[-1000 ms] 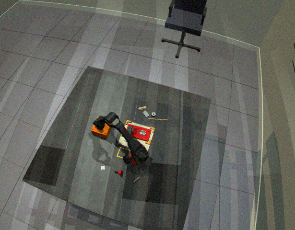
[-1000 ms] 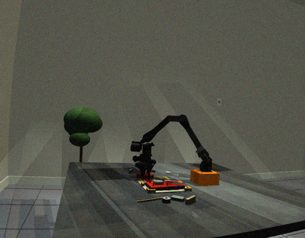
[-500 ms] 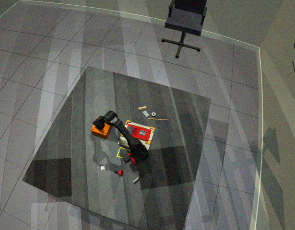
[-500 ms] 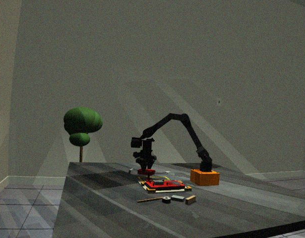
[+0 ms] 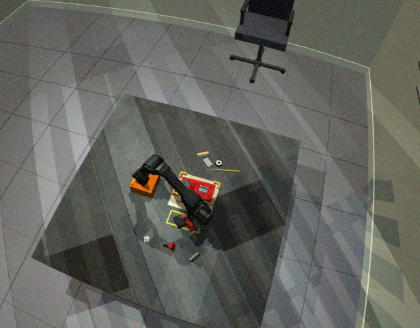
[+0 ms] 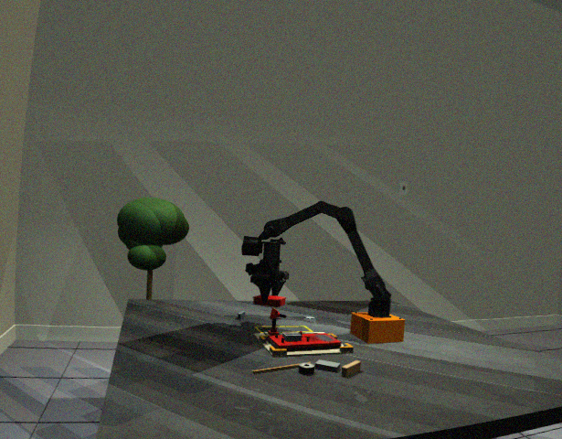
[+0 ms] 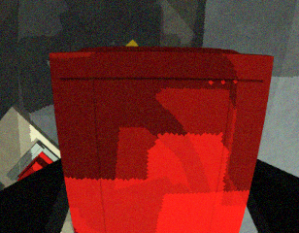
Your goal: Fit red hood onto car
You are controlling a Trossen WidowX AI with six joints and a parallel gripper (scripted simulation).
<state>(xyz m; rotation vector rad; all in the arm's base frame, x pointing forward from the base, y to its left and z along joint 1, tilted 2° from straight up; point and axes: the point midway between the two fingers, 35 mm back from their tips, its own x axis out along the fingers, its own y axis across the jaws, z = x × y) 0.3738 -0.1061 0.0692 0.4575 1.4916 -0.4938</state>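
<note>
The red hood [image 5: 190, 225] [image 6: 272, 301] [image 7: 154, 112] is off the table, roof up and about level. My gripper [image 6: 270, 296] [image 7: 156, 194] is shut on it, one black finger at each side. The hood hangs above and beyond the yellow outline's side of the jig, not over the chassis. The red chassis [image 5: 197, 184] [image 6: 313, 344] sits in the cream jig [image 5: 199, 177] [image 6: 313, 351] with the grey engine block [image 5: 203, 189] [image 6: 291, 337] on its deck. Short dark pegs show on the deck. The hood's corner holes cannot be made out.
A yellow outline [image 5: 169, 216] lies beside the jig. A small red-and-black item [image 5: 171, 246], a white block [image 5: 146, 238] and a grey bar [image 5: 194, 256] lie beyond it. Across the jig lie a wooden block [image 6: 351, 368], grey block [image 6: 327, 365], roll [image 6: 306, 369] and stick [image 5: 225, 170].
</note>
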